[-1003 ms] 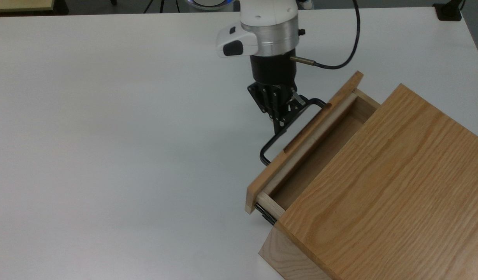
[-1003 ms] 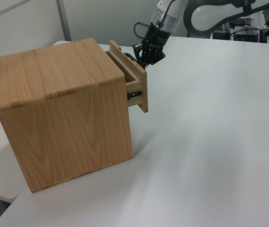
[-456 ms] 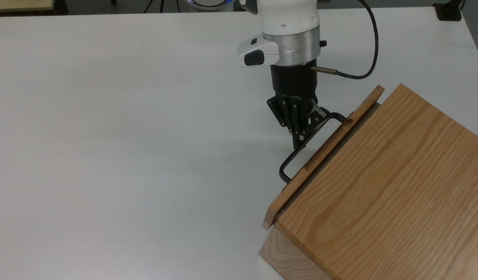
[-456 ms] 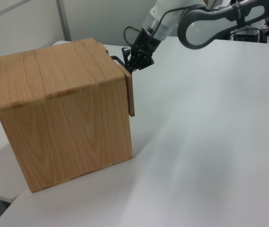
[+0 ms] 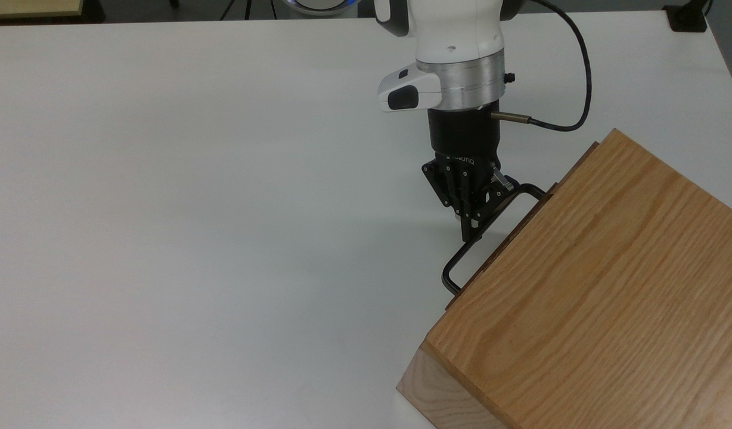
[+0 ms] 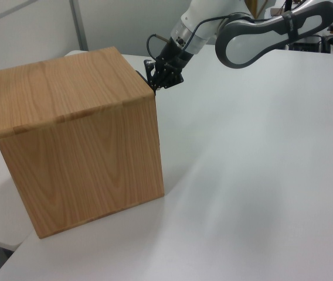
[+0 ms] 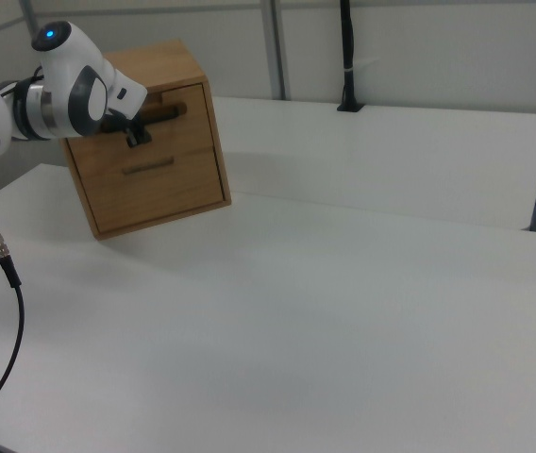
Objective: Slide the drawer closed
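Observation:
The drawer point(image 7: 189, 125) is the upper front panel of the oak cabinet point(image 5: 586, 298), and it sits flush inside the box. In the top view a thin strip of its front edge shows along the cabinet's left rim. Its black U-shaped handle point(image 5: 454, 264) sticks out toward the table. My gripper point(image 5: 471, 225) points down over the handle's bar and is shut on it. In the left view the gripper point(image 6: 158, 81) sits at the cabinet's point(image 6: 78, 129) near right top corner. The right view has the gripper point(image 7: 139, 134) against the drawer front.
The cabinet stands near a corner of the white table point(image 5: 223, 208). A second, lower drawer front point(image 7: 155, 184) sits shut beneath the top one. A black cable point(image 5: 571, 113) loops from my wrist. A black post point(image 7: 346, 57) stands at the table's far edge.
The drawer has slid into the cabinet, from well open to flush. My gripper moved with it toward the cabinet, still holding the handle.

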Controlling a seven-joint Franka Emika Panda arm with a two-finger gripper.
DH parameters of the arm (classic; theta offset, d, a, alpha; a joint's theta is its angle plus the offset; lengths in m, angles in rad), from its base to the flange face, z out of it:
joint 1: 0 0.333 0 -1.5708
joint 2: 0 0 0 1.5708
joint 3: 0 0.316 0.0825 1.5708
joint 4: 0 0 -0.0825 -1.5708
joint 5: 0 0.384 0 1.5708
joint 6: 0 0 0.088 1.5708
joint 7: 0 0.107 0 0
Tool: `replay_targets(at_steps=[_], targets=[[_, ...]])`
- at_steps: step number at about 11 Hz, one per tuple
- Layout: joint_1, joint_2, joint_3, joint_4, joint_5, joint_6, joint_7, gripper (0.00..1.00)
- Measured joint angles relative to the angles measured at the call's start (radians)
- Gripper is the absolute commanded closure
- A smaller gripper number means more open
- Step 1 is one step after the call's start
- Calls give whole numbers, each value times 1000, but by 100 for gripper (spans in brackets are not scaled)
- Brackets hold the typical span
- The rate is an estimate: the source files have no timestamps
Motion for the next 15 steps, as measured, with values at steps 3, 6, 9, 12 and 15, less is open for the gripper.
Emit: replay_targets(at_steps=[3, 6, 9, 12, 15], targets=[[2, 2, -1, 0, -8, 13, 3, 100], [-1, -7, -1, 0, -39, 14, -33, 100], [-4, -55, -1, -2, -41, -204, -209, 100], [-16, -165, -2, -3, -41, -594, -431, 100], [-89, -327, -2, -52, -32, -798, -621, 98]])
